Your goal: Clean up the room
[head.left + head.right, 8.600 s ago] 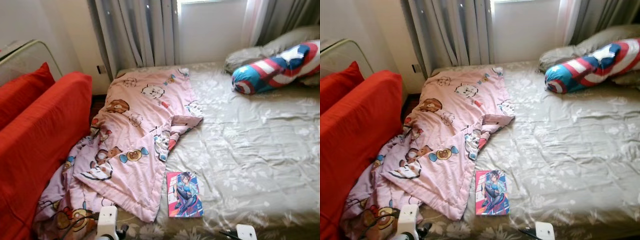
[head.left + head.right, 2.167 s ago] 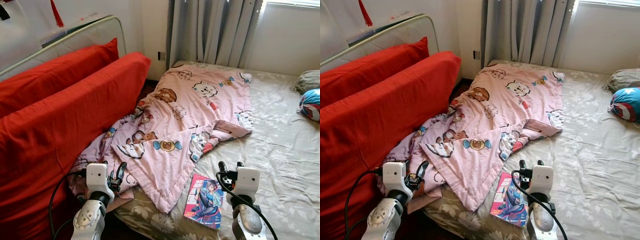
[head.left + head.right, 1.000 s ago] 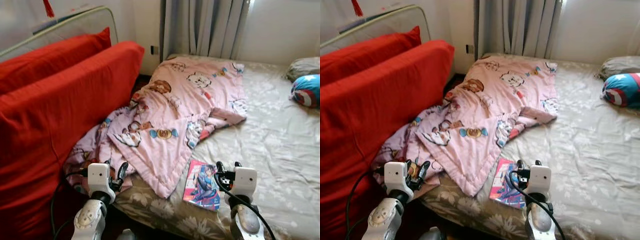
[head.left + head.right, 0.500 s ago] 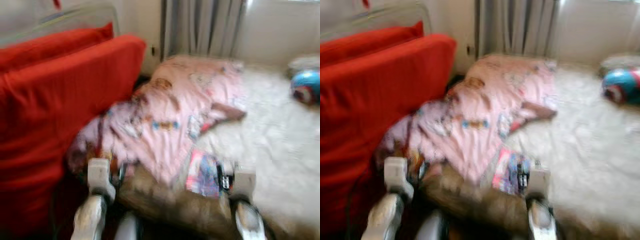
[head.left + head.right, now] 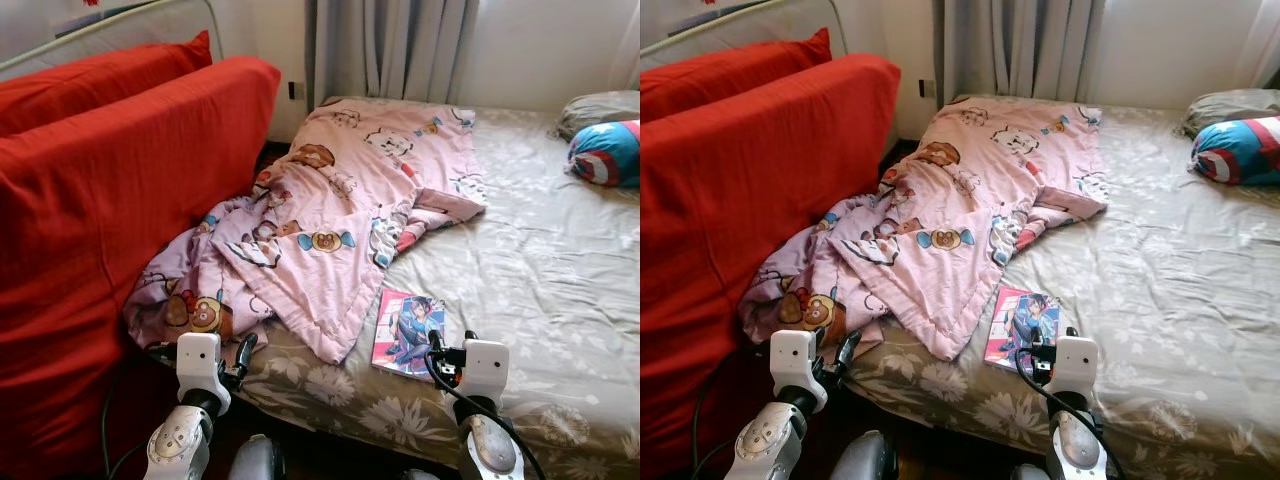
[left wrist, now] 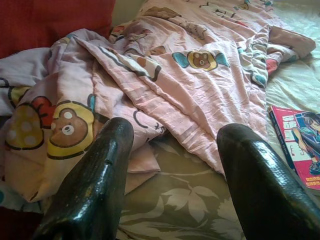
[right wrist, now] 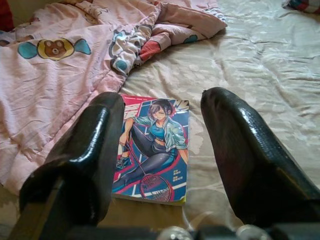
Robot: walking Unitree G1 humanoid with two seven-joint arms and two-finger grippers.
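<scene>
Red cushions [image 5: 110, 180] stand at the far left beside the bed [image 5: 540, 280]. The left gripper [image 6: 172, 165] hovers with fingers [image 6: 95, 185] spread wide and empty, over the bed's edge near the rumpled pink blanket [image 5: 340, 220]. The comic book [image 5: 407, 332] lies flat on the bed just beside the blanket's corner. The right gripper [image 7: 160, 145] hangs over it, fingers [image 7: 245, 155] parted, touching nothing.

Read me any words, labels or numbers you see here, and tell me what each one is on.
No text here can be read with confidence.
Book cover: small print near the bottom, too small and blurred to read.
Pink blanket: cartoon pictures, no words made out.
Striped cushion: a star and stripes, no lettering.
</scene>
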